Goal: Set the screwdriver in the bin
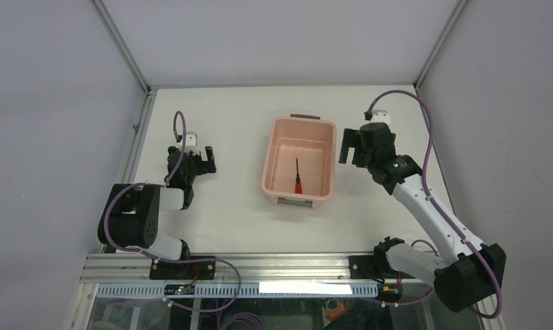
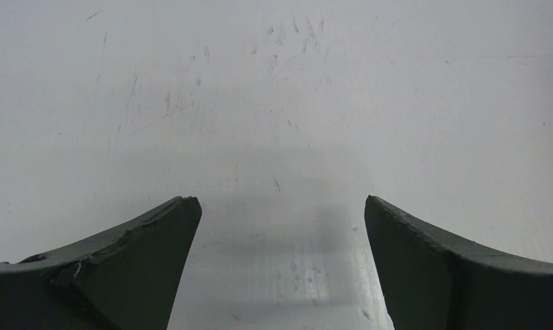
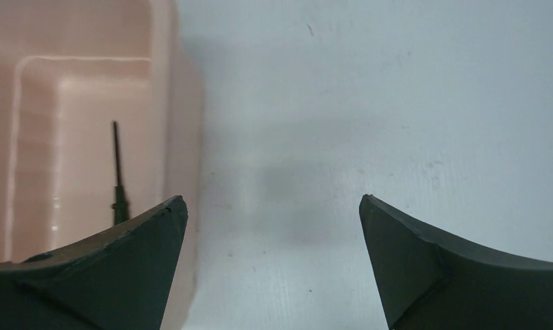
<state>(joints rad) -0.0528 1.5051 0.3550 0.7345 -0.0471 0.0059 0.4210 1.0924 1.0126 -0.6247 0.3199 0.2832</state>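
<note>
The pale pink bin point(image 1: 267, 165) stands in the middle of the white table. The screwdriver point(image 1: 298, 180), with a red handle and thin dark shaft, lies on the bin's floor, handle toward the near end. In the right wrist view the bin's right wall point(image 3: 170, 103) and the screwdriver's dark shaft point(image 3: 116, 165) show at the left. My right gripper point(image 1: 350, 146) is open and empty, just to the right of the bin's far right corner; its jaws point(image 3: 274, 203) stand wide apart over bare table. My left gripper point(image 1: 203, 162) is open and empty, well left of the bin, over bare table point(image 2: 280, 203).
Metal frame posts point(image 1: 122, 45) and grey walls bound the table on the left, back and right. A purple cable point(image 1: 425, 137) loops beside the right arm. An aluminium rail point(image 1: 260, 265) runs along the table's near edge.
</note>
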